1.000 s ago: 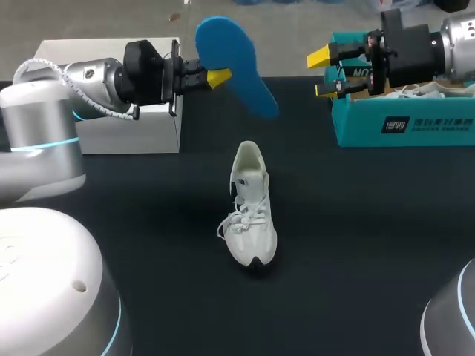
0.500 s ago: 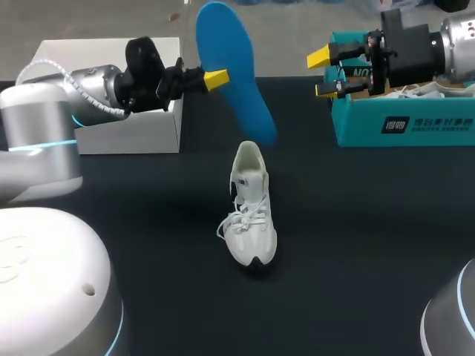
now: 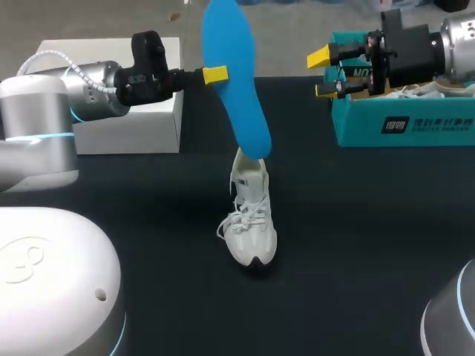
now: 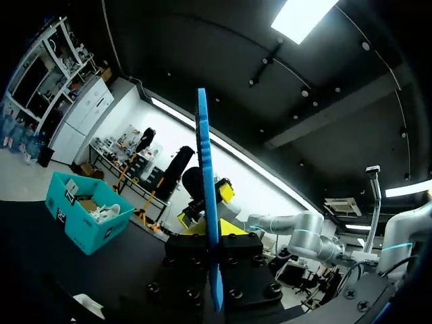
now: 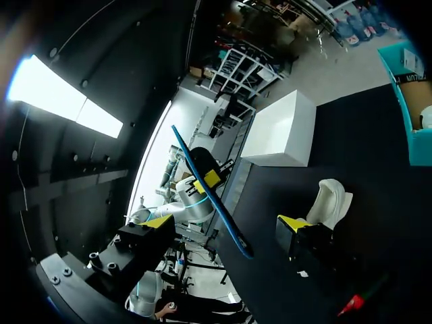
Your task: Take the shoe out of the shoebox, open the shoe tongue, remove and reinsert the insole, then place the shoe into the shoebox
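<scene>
A white sneaker (image 3: 251,215) lies on the black table, toe towards me; the right wrist view shows this sneaker (image 5: 331,199) too. My left gripper (image 3: 215,75) is shut on a blue insole (image 3: 236,81) near its upper part. The insole hangs almost upright, its lower end just above the shoe's heel opening; contact cannot be told. In the left wrist view the insole (image 4: 206,196) stands edge-on between the fingers. My right gripper (image 3: 324,73) stands open and empty beside the teal shoebox (image 3: 404,126), up off the table. The right wrist view shows the insole (image 5: 210,199) ahead of it.
A white box (image 3: 126,111) stands at the back left, behind my left arm. The teal shoebox at the back right holds another white shoe. Black tabletop (image 3: 356,237) lies open around and in front of the shoe.
My left gripper has turned the insole from a slant to nearly upright and carried its lower end down towards the shoe's heel. The right arm has not moved.
</scene>
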Controlling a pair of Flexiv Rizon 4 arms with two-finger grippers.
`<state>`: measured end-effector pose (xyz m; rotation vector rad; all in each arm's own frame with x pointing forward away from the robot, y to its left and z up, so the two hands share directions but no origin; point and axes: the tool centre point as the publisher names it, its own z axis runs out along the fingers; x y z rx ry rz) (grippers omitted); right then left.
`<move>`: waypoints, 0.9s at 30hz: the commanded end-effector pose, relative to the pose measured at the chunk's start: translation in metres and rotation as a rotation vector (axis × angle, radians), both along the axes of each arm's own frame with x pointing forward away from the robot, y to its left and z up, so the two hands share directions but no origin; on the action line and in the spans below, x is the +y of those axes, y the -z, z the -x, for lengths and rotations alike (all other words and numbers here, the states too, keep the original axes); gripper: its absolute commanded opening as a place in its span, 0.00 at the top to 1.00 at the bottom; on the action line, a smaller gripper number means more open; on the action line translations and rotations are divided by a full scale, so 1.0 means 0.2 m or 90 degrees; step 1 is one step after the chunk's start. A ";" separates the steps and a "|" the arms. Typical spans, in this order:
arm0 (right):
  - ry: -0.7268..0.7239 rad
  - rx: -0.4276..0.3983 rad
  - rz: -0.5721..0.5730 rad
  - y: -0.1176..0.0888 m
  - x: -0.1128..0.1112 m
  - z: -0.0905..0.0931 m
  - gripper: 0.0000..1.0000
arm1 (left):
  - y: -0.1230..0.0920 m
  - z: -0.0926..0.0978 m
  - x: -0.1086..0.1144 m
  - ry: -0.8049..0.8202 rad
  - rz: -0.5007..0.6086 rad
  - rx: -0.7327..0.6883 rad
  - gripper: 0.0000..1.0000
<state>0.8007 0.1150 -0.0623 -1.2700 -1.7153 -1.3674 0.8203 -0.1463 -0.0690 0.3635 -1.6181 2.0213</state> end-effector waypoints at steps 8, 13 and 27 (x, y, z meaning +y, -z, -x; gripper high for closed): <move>0.001 0.001 0.001 0.00 0.01 0.00 0.00 | 0.13 -0.01 -0.01 0.148 -0.045 0.454 1.00; 0.001 0.001 0.001 0.00 0.01 0.00 0.00 | 0.14 0.00 -0.01 0.146 -0.065 0.477 1.00; 0.001 0.001 0.001 0.00 0.01 0.00 0.00 | 0.14 0.00 -0.01 0.146 -0.065 0.477 1.00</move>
